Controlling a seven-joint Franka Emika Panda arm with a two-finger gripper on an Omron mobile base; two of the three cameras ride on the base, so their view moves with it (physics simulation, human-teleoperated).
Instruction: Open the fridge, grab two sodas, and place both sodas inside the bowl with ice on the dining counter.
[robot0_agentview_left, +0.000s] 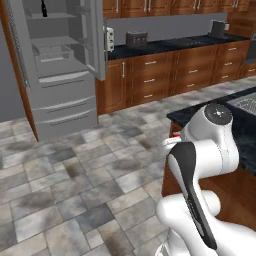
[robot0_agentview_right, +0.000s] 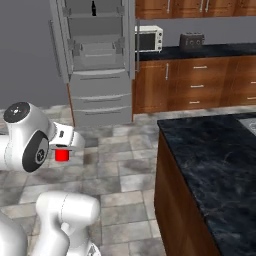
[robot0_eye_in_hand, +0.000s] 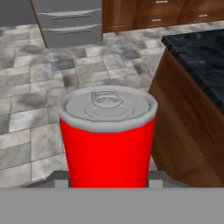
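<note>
You are looking at a bright red soda can (robot0_eye_in_hand: 107, 144) with a plain grey top. The fridge (robot0_agentview_right: 97, 65) is showing flat grey inside and out, with a black bottle (robot0_agentview_right: 93, 7) on its top shelf. The dining counter (robot0_agentview_right: 215, 155) is wearing black stone veined in pale grey over a brown wood base. The floor tiles (robot0_agentview_left: 75, 175) are running mottled grey and beige.

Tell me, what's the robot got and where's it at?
Gripper shut on red soda can. Fridge open, black bottle on top shelf. Dining counter beside, nothing in the way.
</note>
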